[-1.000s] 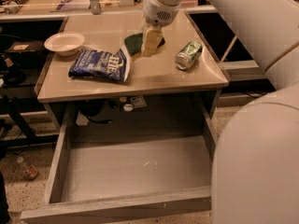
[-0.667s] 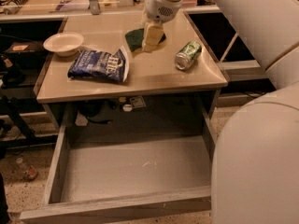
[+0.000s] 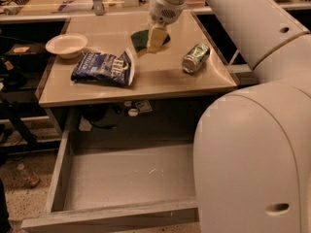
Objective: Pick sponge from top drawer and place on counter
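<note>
The sponge (image 3: 139, 41), dark green on top, is at the back middle of the beige counter (image 3: 160, 79), held in the air above its surface. My gripper (image 3: 156, 39) reaches down from the arm at the top and is shut on the sponge, with one pale finger (image 3: 156, 37) in front of it. The top drawer (image 3: 126, 176) is pulled wide open below the counter, and its flat grey bottom is bare.
A blue chip bag (image 3: 104, 68) lies left of the sponge, with a white bowl (image 3: 66, 45) at the far left. A crushed green can (image 3: 195, 57) lies to the right. My white arm and body (image 3: 252, 149) fill the right side. A long pale shelf (image 3: 58, 6) runs behind.
The gripper with the sponge has shifted slightly toward the back of the counter. Everything else is unmoved.
</note>
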`<state>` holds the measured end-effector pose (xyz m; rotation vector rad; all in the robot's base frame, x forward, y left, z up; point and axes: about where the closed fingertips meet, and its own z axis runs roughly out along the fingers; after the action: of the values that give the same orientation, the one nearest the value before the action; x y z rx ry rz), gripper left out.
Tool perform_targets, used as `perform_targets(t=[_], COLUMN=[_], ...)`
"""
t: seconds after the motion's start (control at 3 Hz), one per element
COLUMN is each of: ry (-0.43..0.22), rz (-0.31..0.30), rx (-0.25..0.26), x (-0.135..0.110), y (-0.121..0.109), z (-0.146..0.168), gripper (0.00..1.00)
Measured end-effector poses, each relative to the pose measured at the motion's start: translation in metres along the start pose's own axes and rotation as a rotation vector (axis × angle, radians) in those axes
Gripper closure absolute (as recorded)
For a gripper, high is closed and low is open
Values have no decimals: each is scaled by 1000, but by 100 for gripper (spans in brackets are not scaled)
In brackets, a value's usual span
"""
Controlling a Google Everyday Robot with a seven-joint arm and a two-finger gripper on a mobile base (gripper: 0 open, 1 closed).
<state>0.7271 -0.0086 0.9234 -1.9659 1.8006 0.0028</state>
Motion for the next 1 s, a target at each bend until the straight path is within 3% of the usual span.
perform_targets(t=[1.0], ry=[44], rz=[10], rx=[37], x=[15], y=[-52], z=[23], gripper=[100])
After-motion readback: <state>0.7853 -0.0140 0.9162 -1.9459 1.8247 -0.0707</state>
